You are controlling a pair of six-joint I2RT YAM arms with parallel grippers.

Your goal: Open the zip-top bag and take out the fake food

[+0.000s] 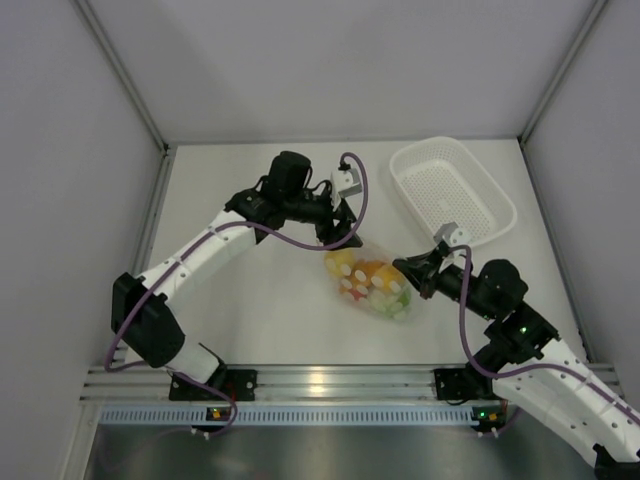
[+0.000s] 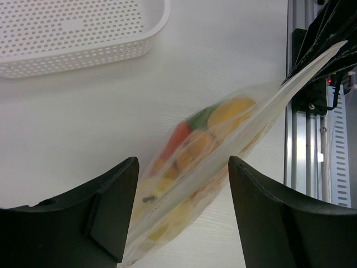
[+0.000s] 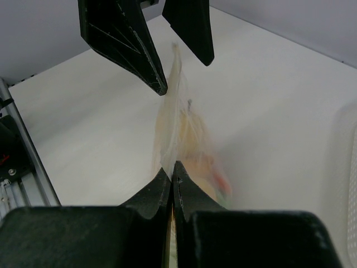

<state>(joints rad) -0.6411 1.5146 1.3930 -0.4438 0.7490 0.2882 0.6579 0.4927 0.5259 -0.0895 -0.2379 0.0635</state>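
The zip-top bag (image 1: 372,283) lies mid-table, stretched between both grippers, with the fake food (image 1: 365,272) inside: yellow, orange, red and green pieces. My right gripper (image 1: 408,272) is shut on the bag's right edge, seen in the right wrist view (image 3: 173,166). My left gripper (image 1: 340,238) is open at the bag's far left corner. In the left wrist view its gripper (image 2: 181,192) has the bag (image 2: 223,151) passing between the spread jaws, which do not pinch it. The food (image 2: 192,142) shows through the plastic. The bag (image 3: 175,120) runs edge-on from the right gripper to the left one.
A white perforated basket (image 1: 497,210) stands at the back right, with no contents showing; it also shows in the left wrist view (image 2: 83,53). Grey walls close the table on three sides. The aluminium rail (image 1: 320,382) with the arm bases runs along the near edge.
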